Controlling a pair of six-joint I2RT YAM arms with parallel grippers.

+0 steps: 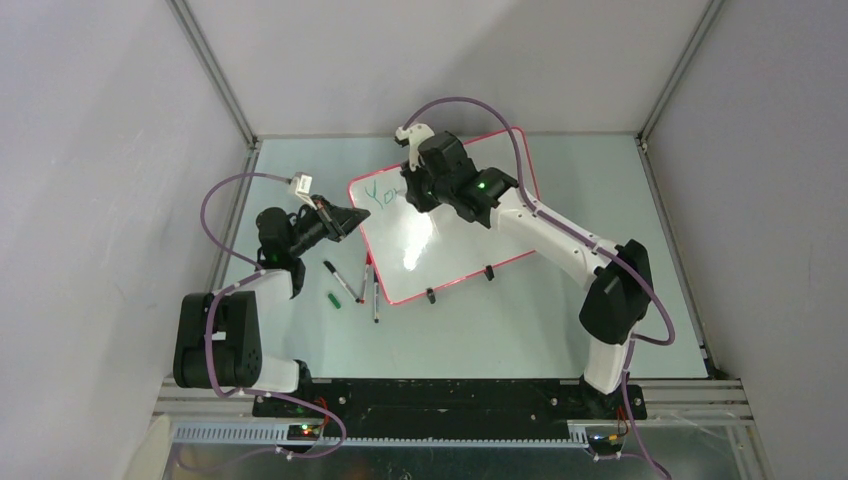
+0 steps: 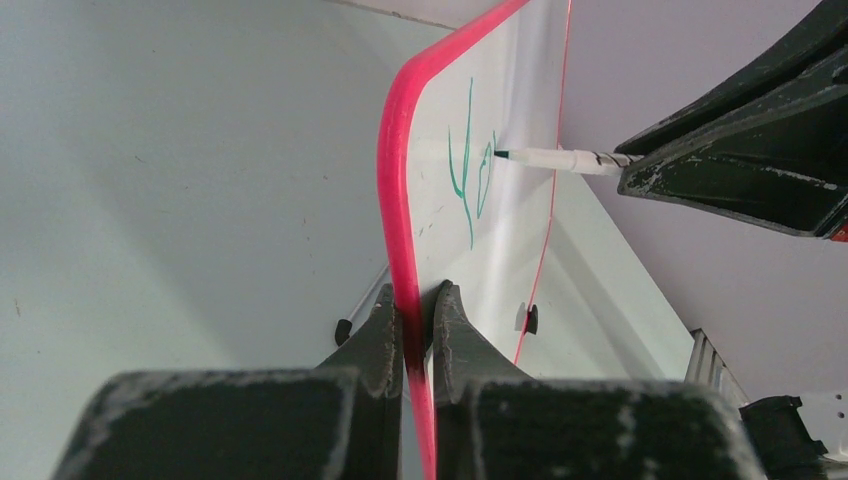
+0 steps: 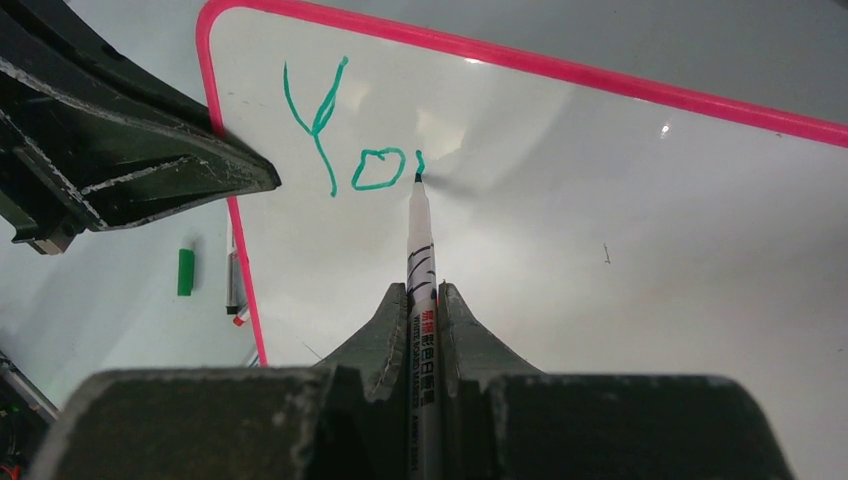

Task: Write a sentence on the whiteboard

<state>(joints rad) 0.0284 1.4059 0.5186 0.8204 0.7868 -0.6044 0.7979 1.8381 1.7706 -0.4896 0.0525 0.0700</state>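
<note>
The whiteboard point(image 1: 470, 235) stands at a slant on the table with a red-pink rim point(image 2: 392, 190) and two black clip feet on its near edge. My left gripper point(image 2: 418, 300) is shut on the board's left rim; it also shows in the top view point(image 1: 352, 220). My right gripper point(image 3: 424, 295) is shut on a white marker point(image 3: 420, 250) whose teal tip touches the board. The sentence point(image 3: 350, 140) reads "Yo" with a short stroke beginning beside it. From above, the right gripper point(image 1: 415, 190) hovers over the board's upper left, beside the writing point(image 1: 380, 196).
Several markers point(image 1: 345, 282) lie on the table left of the board's near corner, with a green cap point(image 1: 333, 299) beside them. The green cap point(image 3: 186, 271) and a marker end point(image 3: 236, 290) show in the right wrist view. Grey walls enclose the table.
</note>
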